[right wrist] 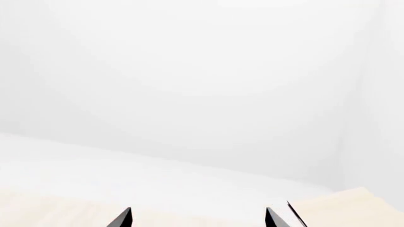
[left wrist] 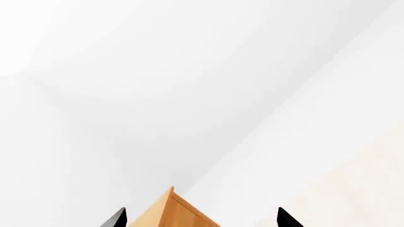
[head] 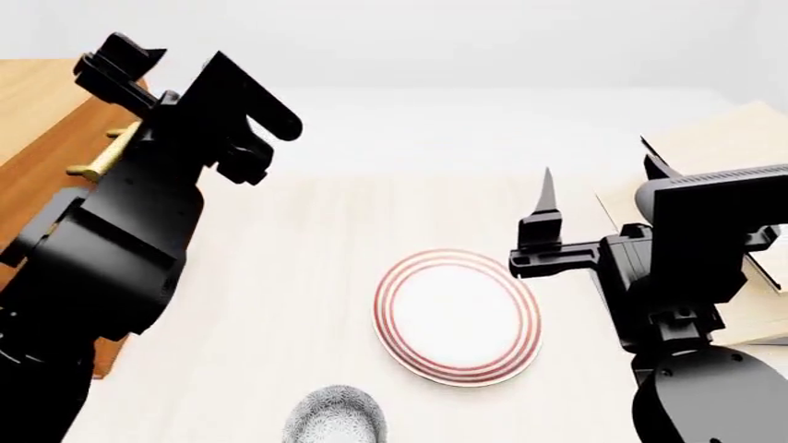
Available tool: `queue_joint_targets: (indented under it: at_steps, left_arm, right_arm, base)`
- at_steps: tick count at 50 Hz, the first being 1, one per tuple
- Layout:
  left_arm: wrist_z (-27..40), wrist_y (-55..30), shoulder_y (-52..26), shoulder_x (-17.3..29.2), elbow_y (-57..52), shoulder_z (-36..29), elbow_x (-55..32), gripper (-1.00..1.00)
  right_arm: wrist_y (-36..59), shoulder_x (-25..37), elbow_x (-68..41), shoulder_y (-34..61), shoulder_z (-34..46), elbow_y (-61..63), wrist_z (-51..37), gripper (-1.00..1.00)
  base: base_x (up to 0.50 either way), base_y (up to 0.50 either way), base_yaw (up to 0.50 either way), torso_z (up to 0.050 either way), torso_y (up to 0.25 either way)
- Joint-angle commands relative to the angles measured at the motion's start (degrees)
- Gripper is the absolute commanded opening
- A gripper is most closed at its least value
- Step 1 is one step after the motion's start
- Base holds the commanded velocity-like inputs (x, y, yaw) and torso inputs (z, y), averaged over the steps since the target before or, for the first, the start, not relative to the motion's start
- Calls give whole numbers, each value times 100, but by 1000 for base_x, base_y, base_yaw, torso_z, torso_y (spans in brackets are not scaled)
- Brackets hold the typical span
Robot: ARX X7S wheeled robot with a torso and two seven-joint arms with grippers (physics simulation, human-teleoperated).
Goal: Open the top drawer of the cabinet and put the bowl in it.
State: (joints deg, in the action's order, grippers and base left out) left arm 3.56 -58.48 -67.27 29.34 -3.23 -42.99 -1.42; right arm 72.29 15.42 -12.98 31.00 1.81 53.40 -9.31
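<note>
The step in hand appeared to be the reach for the top drawer point(head: 74, 161), which looked still closed, its brass handle point(head: 105, 152) showing just beside the raised left arm in the head view. To do it well, the left gripper point(left wrist: 200, 218) would probably need to drop and turn until its fingers faced that bar squarely, close around the bar rather than beside it, and pull straight out along the drawer's travel. In the left wrist view the two dark fingertips stood well apart with nothing between them, a corner of the cabinet point(left wrist: 170, 210) showing in the gap beyond. The right gripper point(right wrist: 198, 218) was likewise spread wide and empty, held above the pale table point(head: 308, 277) near the wooden rack point(head: 721, 148). The bowl point(head: 335, 415) sat on the table at the near edge of the head view, just beside the red-ringed plate point(head: 459, 316) and apart from both arms. Its speckled grey inside showed, cut off by the frame, and looked empty as far as could be made out.
</note>
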Motion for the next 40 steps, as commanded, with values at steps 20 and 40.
queue_joint_targets:
  at_steps: [20,40]
  left_arm:
    - [-173,153,-619,-219,1633,-810,447,100]
    - [39,546,-400,-309,2550,-769,430,100]
  right_arm:
    - [72,13,-160,-41,-156,137,0,100]
    - [-89,22,-185,-137,-87,23,-67,100]
  base:
    - [0,0,0,0,0]
    - [0,0,0,0,0]
